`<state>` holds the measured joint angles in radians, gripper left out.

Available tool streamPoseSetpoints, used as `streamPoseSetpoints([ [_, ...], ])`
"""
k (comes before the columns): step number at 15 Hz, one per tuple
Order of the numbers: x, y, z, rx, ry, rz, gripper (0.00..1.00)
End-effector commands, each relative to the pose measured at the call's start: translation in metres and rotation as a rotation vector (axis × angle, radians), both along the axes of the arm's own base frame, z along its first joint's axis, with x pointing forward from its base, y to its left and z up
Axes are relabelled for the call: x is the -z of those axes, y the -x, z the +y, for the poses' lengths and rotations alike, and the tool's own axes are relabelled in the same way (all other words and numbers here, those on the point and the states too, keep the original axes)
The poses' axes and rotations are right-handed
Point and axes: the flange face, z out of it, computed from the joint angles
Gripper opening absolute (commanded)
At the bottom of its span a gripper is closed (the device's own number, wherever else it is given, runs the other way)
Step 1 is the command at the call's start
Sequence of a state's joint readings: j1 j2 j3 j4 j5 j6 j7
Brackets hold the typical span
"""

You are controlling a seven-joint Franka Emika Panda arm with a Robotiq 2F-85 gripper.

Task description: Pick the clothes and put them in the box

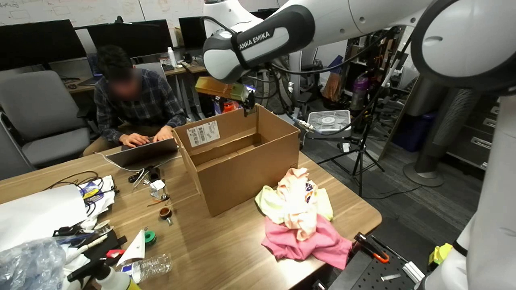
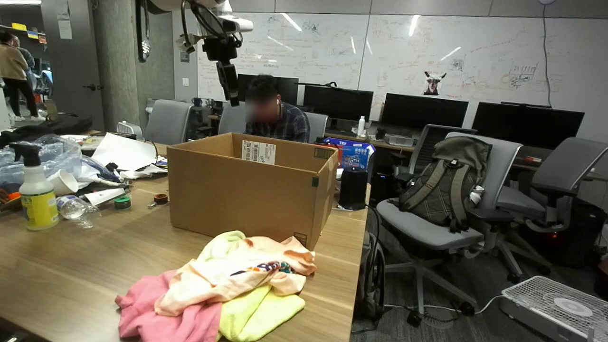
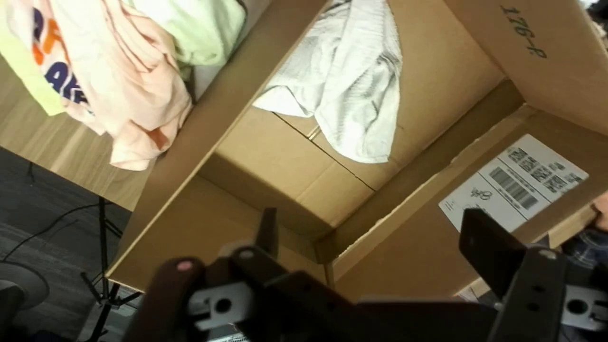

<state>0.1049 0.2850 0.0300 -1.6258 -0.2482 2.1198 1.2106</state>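
Hangs above the box [image 1: 250, 173] with claw [image 3: 373, 223] stretched wide and gripping nothing, no cloth on show between the fingers [image 3: 487, 247]. Lying down inside the box, by the wrist view: a pale, crinkled garment [image 3: 356, 90], to all appearances part of the job done. Heaped outside on the table [image 1: 193, 241], just beside the box in both exterior views: the remaining clothes [image 1: 298, 205], peach on top, yellow-green and pink beneath.

Decisive for the coming reach: one cardboard wall [image 3: 216, 116] between claw and clothes. Beyond it, to the upper left of the claw in the wrist view, the peach garment [image 3: 137, 80]; in an exterior view, on the side of the box toward the base [image 1: 475, 245] of the only arm [image 1: 330, 20].

Runs lengthwise at a slant to that wall, with one end near its foot, contact impossible to tell. Crosswise to that length, by the wrist view, the spread of the fingers: likely a fair angle for a pinch without much turning. Called for next, in all likelihood: a sideways crossing over the wall, then a descent onto the top layer, at some risk of catching the layers beneath in the same bite.
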Motion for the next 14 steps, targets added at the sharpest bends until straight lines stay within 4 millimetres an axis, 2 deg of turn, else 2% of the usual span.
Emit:
streamPoseSetpoints([
  [1,0.011,0.025,-0.021,-0.056,0.022,0.086,1.00],
  [8,0.057,0.049,-0.064,-0.080,0.054,0.229,1.00],
  [14,0.087,0.071,-0.081,-0.117,0.056,0.320,1.00],
])
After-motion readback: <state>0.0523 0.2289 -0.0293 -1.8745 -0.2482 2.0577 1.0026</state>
